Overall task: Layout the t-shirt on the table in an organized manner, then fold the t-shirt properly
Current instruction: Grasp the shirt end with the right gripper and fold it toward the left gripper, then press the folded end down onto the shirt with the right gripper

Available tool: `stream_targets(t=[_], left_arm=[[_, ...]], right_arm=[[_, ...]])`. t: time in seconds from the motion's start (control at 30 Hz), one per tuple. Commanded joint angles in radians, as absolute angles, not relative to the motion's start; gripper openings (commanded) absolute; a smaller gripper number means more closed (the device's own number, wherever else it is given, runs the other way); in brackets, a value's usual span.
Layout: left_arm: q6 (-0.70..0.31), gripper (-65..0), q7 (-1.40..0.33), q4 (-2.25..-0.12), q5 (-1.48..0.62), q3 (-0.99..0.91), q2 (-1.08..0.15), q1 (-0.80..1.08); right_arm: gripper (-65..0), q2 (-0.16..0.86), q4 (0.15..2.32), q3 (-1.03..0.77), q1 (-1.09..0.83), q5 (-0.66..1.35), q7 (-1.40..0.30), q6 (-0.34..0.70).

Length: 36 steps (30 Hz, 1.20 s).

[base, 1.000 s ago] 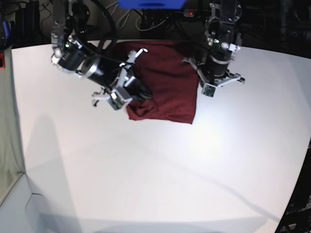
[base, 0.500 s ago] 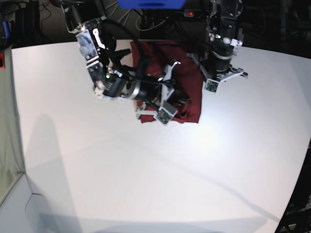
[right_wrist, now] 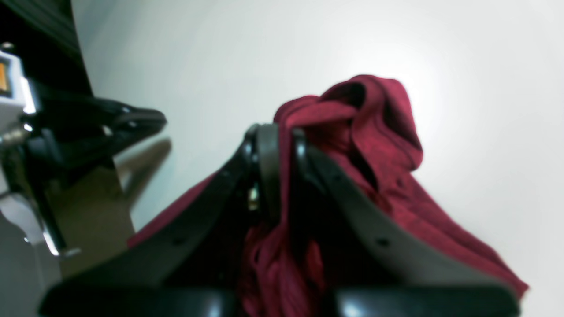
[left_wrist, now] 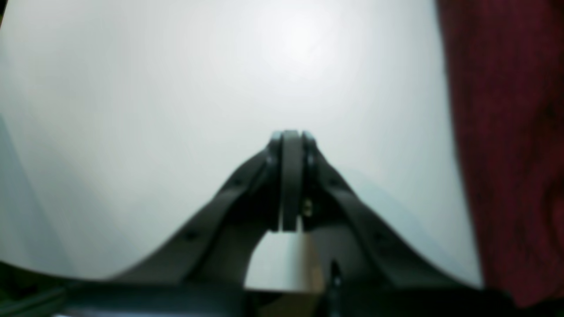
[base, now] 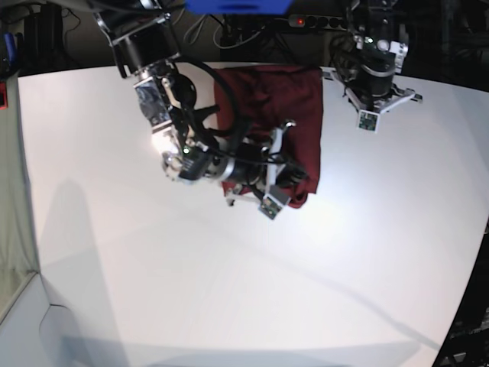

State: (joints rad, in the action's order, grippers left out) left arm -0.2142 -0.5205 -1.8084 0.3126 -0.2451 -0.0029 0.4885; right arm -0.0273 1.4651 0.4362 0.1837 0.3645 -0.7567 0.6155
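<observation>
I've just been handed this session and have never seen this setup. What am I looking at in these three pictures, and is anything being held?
This is a two-armed robot working over a white table. The wide picture looks down on the whole scene from above. The other two come from small cameras mounted on each wrist, looking out along the jaws.

On the table lies a dark red t-shirt, partly folded over on itself.

The right gripper, on the left side of the wide picture, has its jaws shut on a bunched edge of the t-shirt, which its own camera shows spilling out around them. In the wide picture this arm reaches across the t-shirt.

The left gripper is shut and holds nothing. Its camera shows bare table under it, with the t-shirt off to one side.
</observation>
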Motion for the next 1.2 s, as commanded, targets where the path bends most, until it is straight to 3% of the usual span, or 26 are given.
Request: stream_targets(t=[0.0, 0.33, 0.57, 0.8, 0.93, 1.17], left_arm=[[-0.211, -64.9, -0.503, -1.828, 0.314, -0.254, -0.007, 0.496], [-0.213, -64.9, -0.503, -1.827, 0.314, -0.268, -0.002, 0.51], [-0.213, -64.9, -0.503, -1.828, 0.314, -0.268, -0.007, 0.522], [-0.213, -64.9, -0.503, -1.828, 0.314, -0.269, -0.008, 0.526], [-0.213, -64.9, -0.501, -1.828, 0.312, -0.314, -0.008, 0.536], [-0.214, -64.9, -0.499, -1.825, 0.312, -0.375, -0.01, 0.53]], right_arm=[[-65.0, -0.036, 1.474, 0.46, 0.216, 0.386, -0.73, 0.619], [-64.6, -0.036, 1.468, 0.582, 0.265, 0.392, -0.731, 0.619], [-48.2, -0.058, 1.463, 0.576, 0.262, 0.387, -0.73, 0.619], [-39.1, -0.062, 1.477, 0.575, 0.26, 0.392, -0.737, 0.619], [-39.2, -0.019, 1.56, 0.464, 0.248, 0.392, -0.74, 0.618], [-38.7, 0.008, 1.762, 0.236, 0.065, 0.387, -0.768, 0.618]])
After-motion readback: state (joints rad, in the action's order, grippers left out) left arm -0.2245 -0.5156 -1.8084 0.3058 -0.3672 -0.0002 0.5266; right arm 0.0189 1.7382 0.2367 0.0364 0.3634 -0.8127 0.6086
